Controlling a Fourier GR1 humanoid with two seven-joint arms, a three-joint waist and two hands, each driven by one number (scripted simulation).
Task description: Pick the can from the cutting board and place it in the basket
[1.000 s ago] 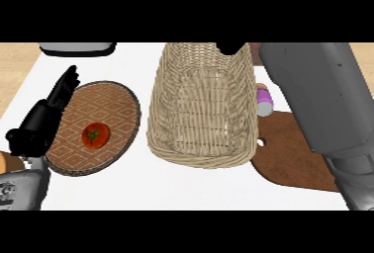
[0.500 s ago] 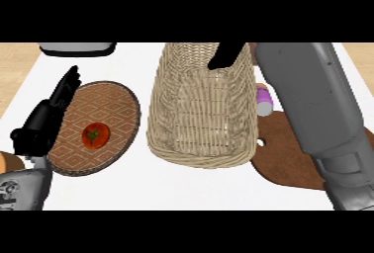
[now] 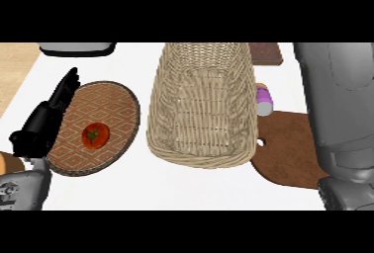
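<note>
The left hand (image 3: 44, 123) is held open at the left edge, fingers straight, beside a plate (image 3: 116, 104). The right hand is cut off from view; only its forearm (image 3: 343, 108) is shown. The can (image 3: 263, 99) is seen at the cutting board's far edge, partly hidden behind the basket (image 3: 201, 104).

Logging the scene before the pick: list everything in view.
basket: one, tan wicker, centre
can: one, purple and white, beside the basket's right side
cutting board: one, brown, right of the basket
plate: one, brown patterned, left of the basket
red item: one, red with green, on the plate
dark slab: one, brown, top edge
grey object: one, grey and black, top left
counter: one, white
left hand: one, black, open, by the plate's left rim
right forearm: one, grey, right edge; hand out of view
</note>
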